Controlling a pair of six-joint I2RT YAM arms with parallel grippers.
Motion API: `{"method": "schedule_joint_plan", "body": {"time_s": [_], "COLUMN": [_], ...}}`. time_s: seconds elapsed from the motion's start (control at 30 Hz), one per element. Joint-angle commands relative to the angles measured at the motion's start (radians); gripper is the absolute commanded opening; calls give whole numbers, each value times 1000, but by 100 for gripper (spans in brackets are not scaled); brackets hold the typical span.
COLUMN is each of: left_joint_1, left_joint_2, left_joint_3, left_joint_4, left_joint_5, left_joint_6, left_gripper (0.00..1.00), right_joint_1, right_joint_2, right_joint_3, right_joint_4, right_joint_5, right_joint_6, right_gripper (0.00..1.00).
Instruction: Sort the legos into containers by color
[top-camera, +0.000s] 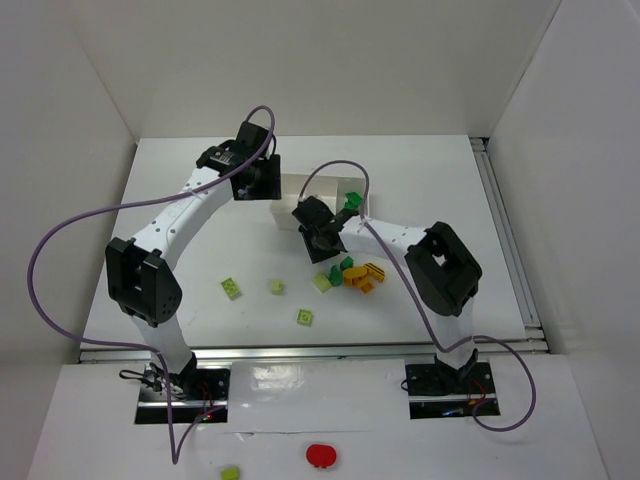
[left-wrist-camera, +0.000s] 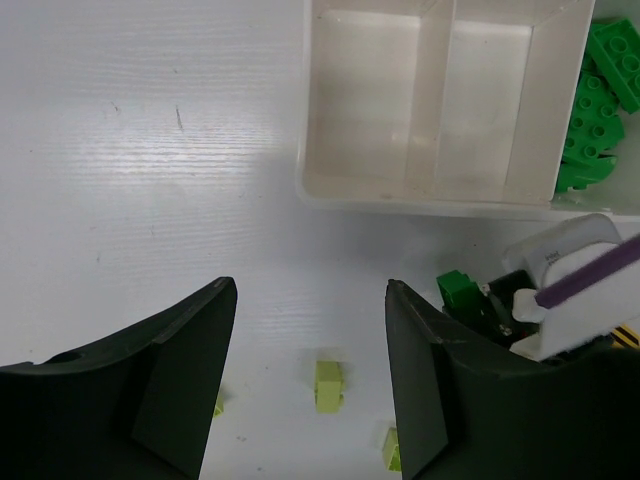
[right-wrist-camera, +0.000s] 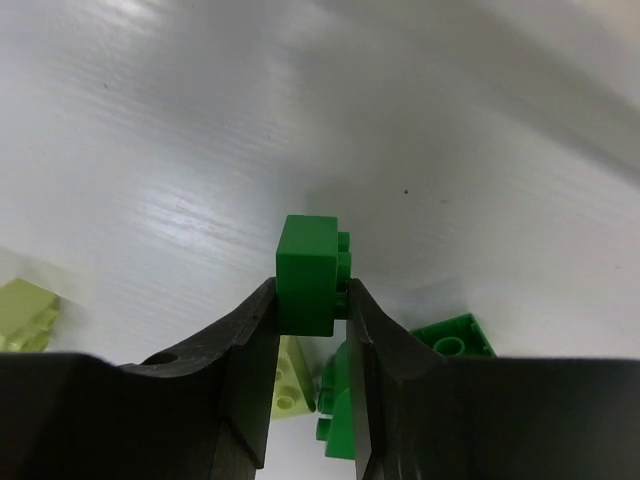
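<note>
While the right hand (right-wrist-camera: 310, 298) pinches a dark green lego (right-wrist-camera: 306, 262), the left hand (left-wrist-camera: 310, 290) hangs half-open. White counter (left-wrist-camera: 150, 150), white walls (top-camera: 300, 60).

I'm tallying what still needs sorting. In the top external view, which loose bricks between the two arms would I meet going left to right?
leftmost lime brick → pale lime brick → nearest lime brick → lime brick by the pile → orange-yellow bricks

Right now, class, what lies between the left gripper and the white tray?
The right gripper with a green lego: the left wrist view shows it and bare table between the left gripper and the white tray.
</note>
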Motion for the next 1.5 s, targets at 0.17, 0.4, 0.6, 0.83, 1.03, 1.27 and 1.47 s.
{"method": "schedule_joint_plan", "body": {"time_s": [0.17,0.4,0.6,0.83,1.03,1.27,1.47], "left_joint_1": [6,6,6,6,6,6,6], "left_joint_2": [-28,-28,-28,-28,-19,0,-11], "left_joint_3": [6,6,6,16,34,34,23], "left_joint_4": [-2,-2,-2,-2,-2,-2,-2], "left_joint_5": [-17,-17,-17,-17,-17,1,11], "left_joint_6": [10,10,10,19,19,19,10], "left_gripper": [71,71,72,72,72,72,72], "right_joint_1": [-50,-229,-285,-309,-245,-73,-3], "right_joint_2": [-258,-199,-91,-47,-258,-424,-397], "right_joint_3": [33,139,220,282,52,-208,-266], "right_joint_4": [21,32,110,78,69,11,27], "right_joint_5": [176,134,131,131,98,6,-83], "right_joint_6": [41,41,-8,-8,2,64,103], "right_gripper": [25,25,30,73,58,58,56]}}
